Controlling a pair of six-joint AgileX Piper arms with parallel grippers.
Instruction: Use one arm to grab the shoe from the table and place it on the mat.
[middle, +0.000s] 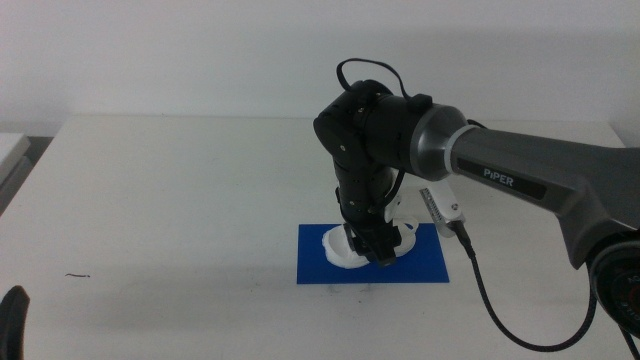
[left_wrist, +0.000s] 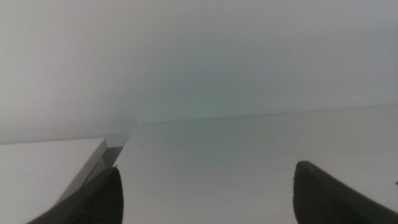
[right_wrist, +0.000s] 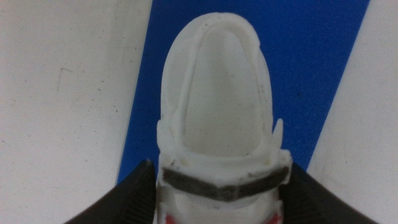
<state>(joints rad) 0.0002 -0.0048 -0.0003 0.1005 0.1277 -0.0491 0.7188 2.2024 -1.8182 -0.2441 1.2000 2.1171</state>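
I see the right gripper (middle: 375, 252) low at centre frame, its fingers (right_wrist: 134, 196) flanking the shoe (right_wrist: 217, 124) at the strap end, seemingly clamped on it. The moulded white sandal sits on the flat blue mat (middle: 425, 262) atop the matte white counter (middle: 180, 200). Only the wrist view shows its black strap. The left gripper (middle: 12, 318) waits bottom left, fingers spread, holding nothing.

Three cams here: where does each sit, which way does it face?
Middle: high, looking forward and down at the table; right arm over the mat, left hand at the bottom edge.
Left wrist: along bare table; own open jaws.
Right wrist: straight down on the shoe; own jaws flank it.
Middle and right wrist share shoe and mat.
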